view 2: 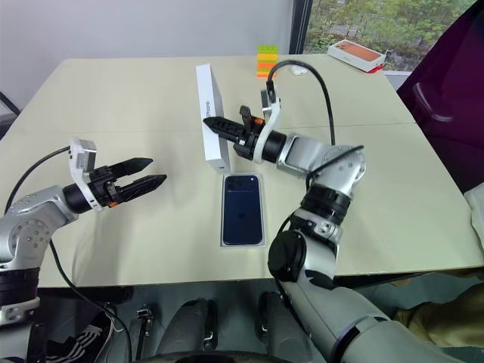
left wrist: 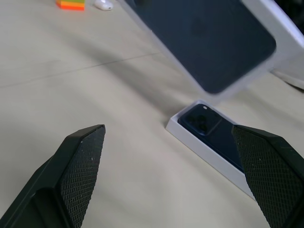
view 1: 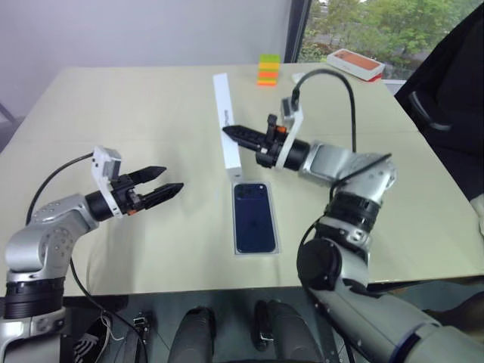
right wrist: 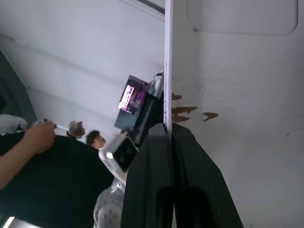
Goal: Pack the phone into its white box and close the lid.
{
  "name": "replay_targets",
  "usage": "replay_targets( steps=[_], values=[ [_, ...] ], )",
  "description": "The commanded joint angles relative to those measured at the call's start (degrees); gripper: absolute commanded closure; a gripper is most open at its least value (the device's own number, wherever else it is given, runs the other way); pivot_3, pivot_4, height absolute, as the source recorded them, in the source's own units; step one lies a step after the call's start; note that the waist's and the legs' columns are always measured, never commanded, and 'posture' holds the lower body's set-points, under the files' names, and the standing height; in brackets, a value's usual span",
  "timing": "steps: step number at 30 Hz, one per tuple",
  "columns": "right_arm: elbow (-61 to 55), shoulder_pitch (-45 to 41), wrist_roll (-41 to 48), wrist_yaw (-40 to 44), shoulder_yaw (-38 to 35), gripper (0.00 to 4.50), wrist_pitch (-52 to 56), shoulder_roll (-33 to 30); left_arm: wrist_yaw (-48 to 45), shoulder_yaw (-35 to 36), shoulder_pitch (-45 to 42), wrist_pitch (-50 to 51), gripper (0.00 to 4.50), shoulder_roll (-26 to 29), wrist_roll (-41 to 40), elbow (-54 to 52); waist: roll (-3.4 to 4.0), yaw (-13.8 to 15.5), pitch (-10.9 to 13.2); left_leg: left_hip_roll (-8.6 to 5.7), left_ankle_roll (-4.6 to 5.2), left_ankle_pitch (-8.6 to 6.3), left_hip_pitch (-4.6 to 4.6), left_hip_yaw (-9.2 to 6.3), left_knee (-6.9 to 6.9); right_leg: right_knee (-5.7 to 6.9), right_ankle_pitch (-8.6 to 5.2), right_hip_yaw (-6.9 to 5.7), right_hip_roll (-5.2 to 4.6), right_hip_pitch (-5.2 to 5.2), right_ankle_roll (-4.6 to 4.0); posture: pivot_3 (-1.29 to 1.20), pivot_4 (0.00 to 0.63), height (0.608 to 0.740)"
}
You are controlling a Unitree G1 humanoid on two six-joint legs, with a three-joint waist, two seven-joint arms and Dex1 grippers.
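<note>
1. On the table (view 1: 113, 98): phone (view 1: 253, 218) lying in white box (view 1: 276, 227); lid (view 1: 227, 113) raised above on edge, pinched by right gripper (view 1: 236, 133); orange-topped box (view 1: 355, 63) and coloured blocks (view 1: 268, 69) behind. Writing unreadable.
2. From left wrist: left gripper (left wrist: 173, 173) spread, empty.
3. From right wrist: fingers (right wrist: 152, 171) clenched on lid wall; person's hand (right wrist: 40, 135) behind.

I'm scanning for lettering and finding little: the lid (view 2: 212, 113), standing on edge at upper centre of the frame, carries a short dark word on its narrow white side, too small for me to read. I can read nothing else.
</note>
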Motion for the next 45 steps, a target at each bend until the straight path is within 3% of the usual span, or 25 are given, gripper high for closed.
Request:
replay_targets(
  steps=[1,8,16,25,41,45],
  values=[
    [-4.4,4.8,11.6,-6.3,3.0,4.45,0.4,3.9,-0.7,3.3,0.2,0.3,0.0,2.3,-1.5,-1.2,0.02,-0.1,0.0,0.01,0.0,0.0,0.0,0.0,0.0,0.0,0.0,0.0,0.01,0.0,0.0,0.0,0.15,0.74],
    [-5.1,13.3,30.8,-21.1,8.3,4.45,-1.1,5.6,-0.2,3.8,0.8,-1.5,0.0,2.5,-0.8,-1.0,0.02,-0.3,0.0,0.05,0.0,0.0,0.06,0.01,-0.02,0.03,0.0,0.04,0.1,-0.02,0.0,0.0,0.15,0.74],
    [-8.8,23.7,57.9,-36.6,29.4,4.45,-19.9,-3.2,1.2,1.6,-0.7,-1.5,0.0,1.0,-0.8,-1.6,0.01,-0.3,0.0,0.03,0.15,-0.09,-0.1,0.07,-0.06,-0.12,-0.06,0.13,-0.03,-0.08,0.1,0.0,0.15,0.74],
    [-11.5,29.1,58.8,-35.5,36.7,4.45,-26.6,-6.1,1.5,-0.5,-0.3,-2.1,0.0,0.1,-0.3,-2.9,0.0,-0.2,0.0,0.12,0.15,-0.09,0.03,0.13,-0.03,-0.12,-0.17,0.21,0.17,-0.03,0.27,0.0,0.15,0.74],
    [-12.8,34.7,58.8,-34.7,38.3,4.45,-28.6,-8.2,1.4,-4.3,2.0,-3.0,0.0,-3.3,0.6,-4.4,-0.01,0.0,0.0,0.15,0.15,-0.09,0.01,0.15,-0.03,-0.15,-0.16,0.25,0.13,-0.04,0.26,0.0,0.15,0.74],
    [-12.8,36.3,58.8,-33.3,38.8,4.5,-27.7,-9.6,1.0,-5.8,2.4,-1.8,1.88,-5.5,-0.5,-4.8,-0.01,0.0,0.0,0.13,0.16,-0.1,0.01,0.16,-0.03,-0.16,-0.16,0.25,0.1,-0.04,0.26,0.0,0.15,0.74]
  ],
)
